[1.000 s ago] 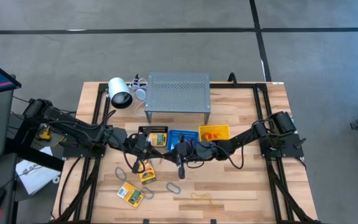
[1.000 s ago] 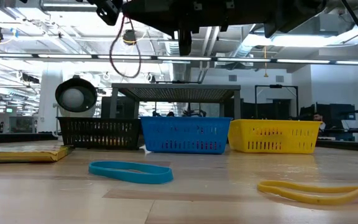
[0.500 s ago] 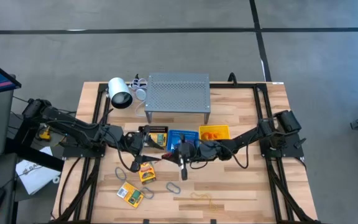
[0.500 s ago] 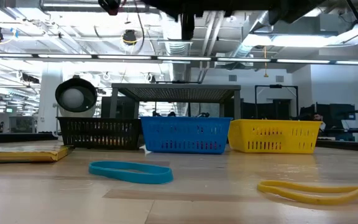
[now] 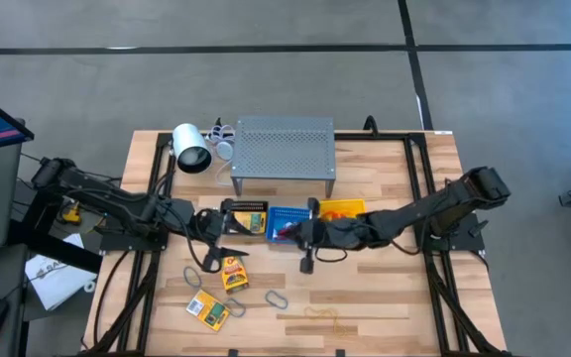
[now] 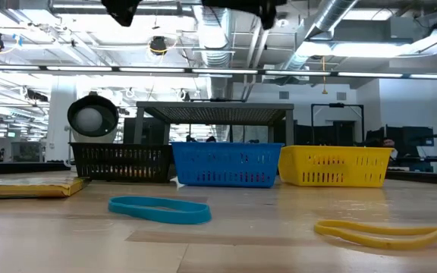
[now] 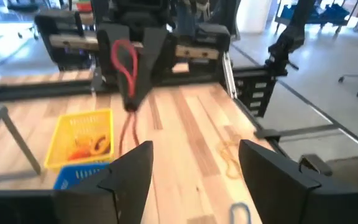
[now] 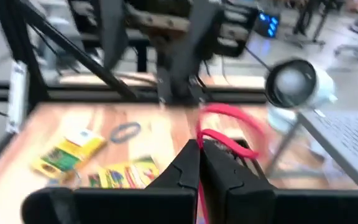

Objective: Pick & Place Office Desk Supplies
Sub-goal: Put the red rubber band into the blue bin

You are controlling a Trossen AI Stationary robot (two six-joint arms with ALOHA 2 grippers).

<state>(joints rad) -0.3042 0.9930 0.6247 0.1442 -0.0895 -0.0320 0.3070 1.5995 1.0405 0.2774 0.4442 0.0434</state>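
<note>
Two crayon packs [image 5: 234, 273] flat on the wooden table [image 5: 385, 297] toward the left front, one nearer the edge than the other. Beside them a grey-blue band loop [image 5: 196, 276] and a grey oval rubber band, loose on the boards. Farther back on the left, a white lamp [image 5: 191, 149] next to the grey perforated shelf [image 5: 284, 149].

Reaching in from the left, the left gripper [image 7: 196, 149], fingers part open with nothing between them, held above the table over the black basket [image 5: 244, 216]. Faces the other arm across a small gap.

At centre, the red band loop [image 7: 122, 68], off the table and dangling in the air, hung from the right gripper [image 8: 201, 149]. Pinched between that gripper's fingers, closed tight on it; seen in the right wrist view as a red curve rising from the fingertips. From above, roughly over the blue basket [image 5: 287, 220].

Rightward, the yellow basket [image 5: 343, 210] with orange pieces inside, last in the row of three in front of the shelf. Toward the near edge, a thin yellow band [image 5: 317, 313] lying flat. Right arm stretched in from the right side of the table.
</note>
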